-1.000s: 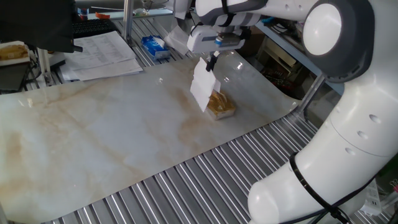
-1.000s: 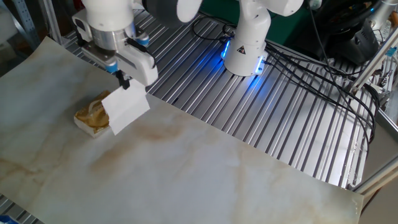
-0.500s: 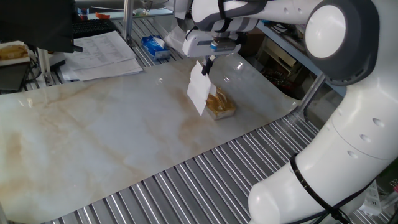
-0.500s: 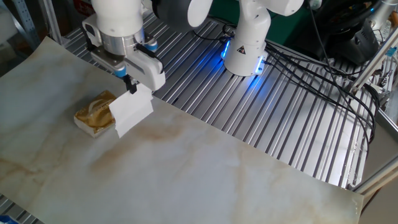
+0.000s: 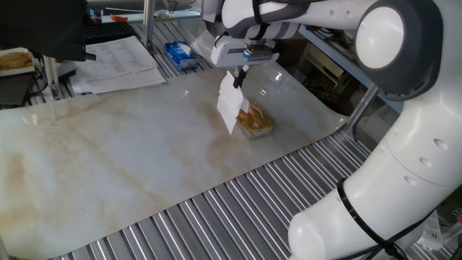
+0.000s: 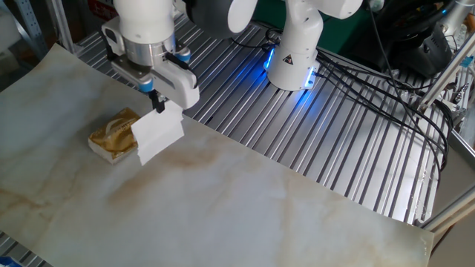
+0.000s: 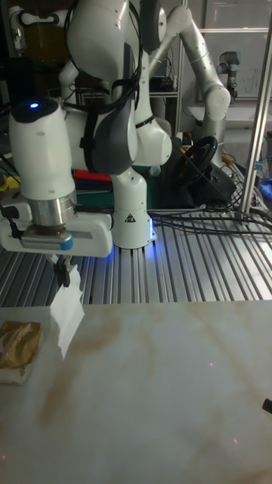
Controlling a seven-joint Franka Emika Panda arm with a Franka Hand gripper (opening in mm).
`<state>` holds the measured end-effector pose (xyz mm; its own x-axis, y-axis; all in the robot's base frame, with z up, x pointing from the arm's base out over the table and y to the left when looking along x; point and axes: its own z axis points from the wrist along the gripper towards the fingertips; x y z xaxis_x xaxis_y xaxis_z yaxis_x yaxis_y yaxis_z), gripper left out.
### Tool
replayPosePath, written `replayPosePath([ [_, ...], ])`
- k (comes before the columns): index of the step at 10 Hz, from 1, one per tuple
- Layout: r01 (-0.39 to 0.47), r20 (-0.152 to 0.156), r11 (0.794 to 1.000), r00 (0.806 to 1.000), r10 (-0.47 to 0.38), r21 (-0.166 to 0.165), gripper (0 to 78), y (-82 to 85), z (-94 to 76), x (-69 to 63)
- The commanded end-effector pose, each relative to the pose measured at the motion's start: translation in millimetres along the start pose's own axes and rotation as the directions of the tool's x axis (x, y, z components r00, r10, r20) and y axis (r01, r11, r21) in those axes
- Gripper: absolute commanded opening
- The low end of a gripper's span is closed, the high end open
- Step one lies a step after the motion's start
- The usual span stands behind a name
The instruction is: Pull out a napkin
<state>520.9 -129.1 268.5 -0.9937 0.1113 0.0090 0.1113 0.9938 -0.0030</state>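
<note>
Gripper [image 5: 241, 74] [image 6: 156, 103] [image 7: 63, 274] is up off the marble-look mat [image 5: 130, 159] [image 6: 245, 200] [image 7: 166, 386], jaws closed on the top edge of the napkin [image 5: 230, 105] [image 6: 157, 130] [image 7: 66, 311]. The napkin hangs free from that pinch, a white sheet with fold creases, tilted rather than plumb, lower edge just above the mat; can't tell for sure whether the bottom corner touches the mat. In one fixed view it hangs just to the left of the gold-brown pack [image 5: 255, 121] [image 6: 113, 135] [image 7: 18, 348] and covers part of its near side; in the other fixed view it overlaps the pack's right end. In the tall fixed view the napkin sits right of the pack, its edge close to the pack's; can't tell if they touch. The pack lies flat on the mat, clear wrap on it, top looks crumpled. The mat lies on a ribbed metal table [image 5: 238, 209] [image 6: 319, 126] [image 7: 189, 265]. At the far side in one fixed view: printed paper sheets [image 5: 119, 61] in a loose stack and a small blue box [image 5: 179, 53] on the ribs, both well apart from the pack. The arm's base [image 6: 293, 52] [image 7: 130, 212] stands on the ribbed top behind the mat with a blue light at its foot; black cables [image 6: 386, 81] run across the ribs next to it.
</note>
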Motion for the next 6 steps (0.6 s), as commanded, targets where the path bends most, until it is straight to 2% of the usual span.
replayPosePath([
  [1, 0.001, 0.016, 1.0, 1.0, -0.001, -0.002, 1.2, 5.5, -1.3, 2.2],
  [5, -0.001, 0.023, 1.0, 1.0, 0.001, -0.004, 1.2, 8.9, 0.3, 5.7],
  [6, -0.001, 0.023, 1.0, 1.0, 0.001, -0.004, 77.5, 8.9, 0.3, 5.7],
])
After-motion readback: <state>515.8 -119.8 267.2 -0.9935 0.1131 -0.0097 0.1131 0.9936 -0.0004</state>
